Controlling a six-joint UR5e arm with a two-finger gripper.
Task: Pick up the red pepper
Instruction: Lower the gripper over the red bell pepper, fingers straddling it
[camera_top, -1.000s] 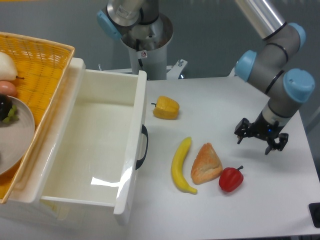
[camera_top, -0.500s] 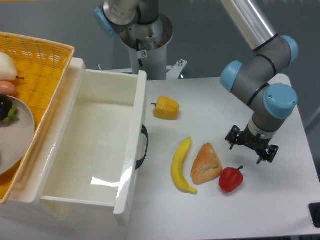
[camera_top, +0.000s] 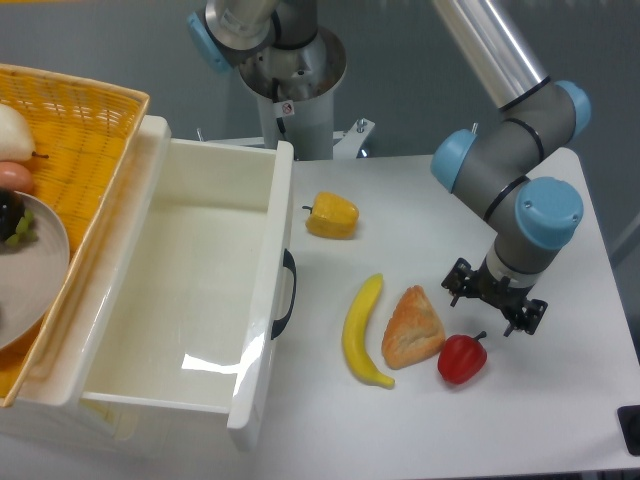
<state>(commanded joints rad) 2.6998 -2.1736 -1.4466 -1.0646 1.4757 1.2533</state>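
Observation:
The red pepper (camera_top: 462, 358) is small, glossy and lobed, with a short dark stem pointing up right. It lies on the white table near the front right, just right of a pastry. My gripper (camera_top: 493, 308) hangs just above and behind the pepper, a little to its right. Its two dark fingers are spread apart and hold nothing. It is apart from the pepper.
A triangular pastry (camera_top: 411, 328) and a banana (camera_top: 361, 331) lie left of the pepper. A yellow-orange pepper (camera_top: 332, 215) sits farther back. An open white drawer (camera_top: 268, 300) fills the left, with a wicker basket (camera_top: 100, 120) and a plate (camera_top: 45, 260) beyond it.
My gripper has moved left and frontward toward the red pepper, from well behind and right of it to a little behind and right of it. The objects on the table have not moved.

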